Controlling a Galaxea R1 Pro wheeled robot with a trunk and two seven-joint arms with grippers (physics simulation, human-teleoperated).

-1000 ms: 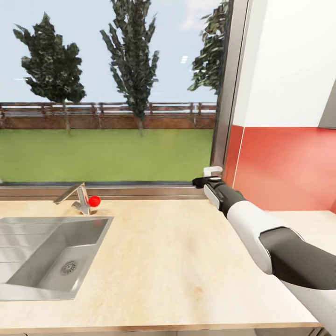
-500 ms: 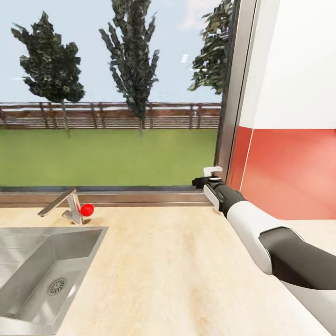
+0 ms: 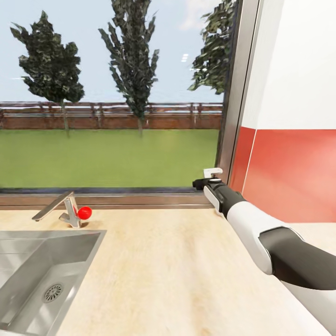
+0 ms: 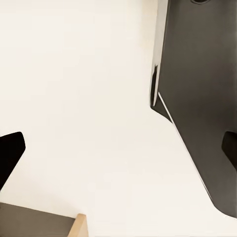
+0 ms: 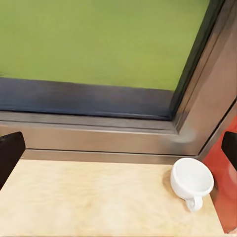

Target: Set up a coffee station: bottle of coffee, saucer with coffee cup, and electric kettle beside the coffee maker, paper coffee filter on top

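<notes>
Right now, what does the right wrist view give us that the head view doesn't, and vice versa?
Right wrist view: the coffee cup, white, upright and empty, standing on the kitchen countertop in the corner by the window frame and the red wall.

Head view: the sink, the faucet with its red knob, the trees and fence outside, and the right arm reaching toward that corner.

Both: countertop, window frame, grass, red wall.

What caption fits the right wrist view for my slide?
Open right gripper faces a white coffee cup upright on the kitchen countertop, in the corner below the window frame.
</notes>
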